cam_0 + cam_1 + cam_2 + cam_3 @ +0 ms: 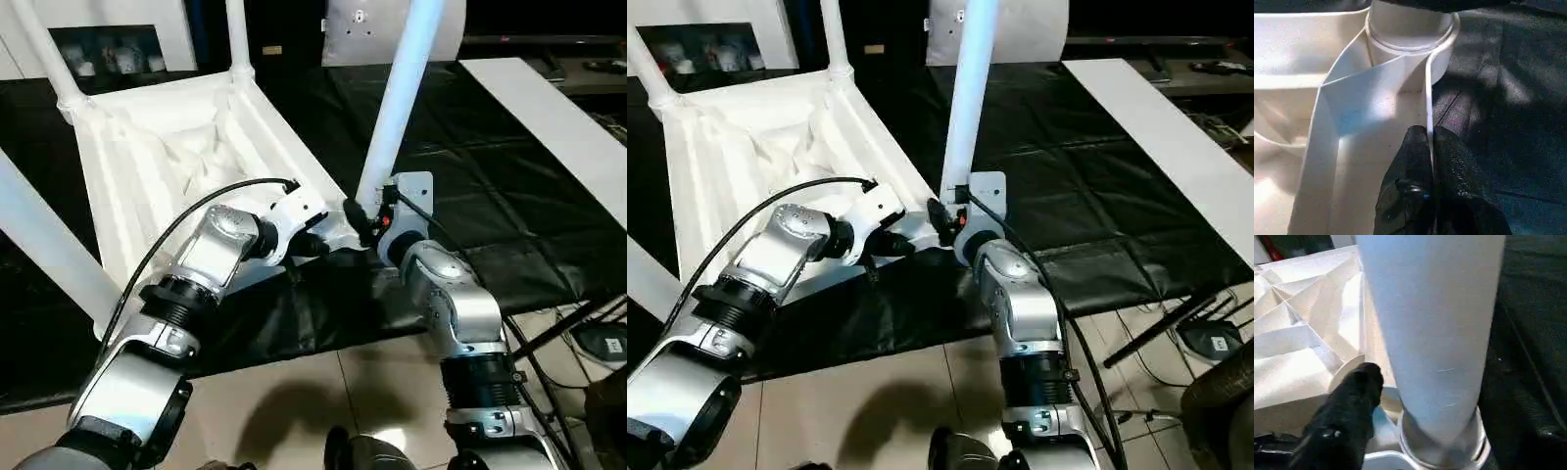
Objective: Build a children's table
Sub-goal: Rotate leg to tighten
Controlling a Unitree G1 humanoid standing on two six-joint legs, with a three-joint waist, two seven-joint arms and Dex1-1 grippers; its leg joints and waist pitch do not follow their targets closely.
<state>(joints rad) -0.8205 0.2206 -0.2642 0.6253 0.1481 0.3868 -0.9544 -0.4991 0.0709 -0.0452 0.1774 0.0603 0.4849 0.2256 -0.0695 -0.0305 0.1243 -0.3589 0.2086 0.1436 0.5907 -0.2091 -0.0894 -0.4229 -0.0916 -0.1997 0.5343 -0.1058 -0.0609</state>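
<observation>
A: Nearest us, left gripper (1431, 147) fingers pinch the rim of the table (157, 157), upside down on the black bench (470, 176).

B: Right gripper (367, 223) at the leg (402, 98), fingers opening. Leg may tilt if loosely seated.

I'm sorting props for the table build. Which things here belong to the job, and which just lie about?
Job:
table top, upside down
near-corner leg
three other legs, e.g.
left gripper, pinching the top's edge
right gripper, beside that leg

Lying about:
flat white board
black sheet
</observation>
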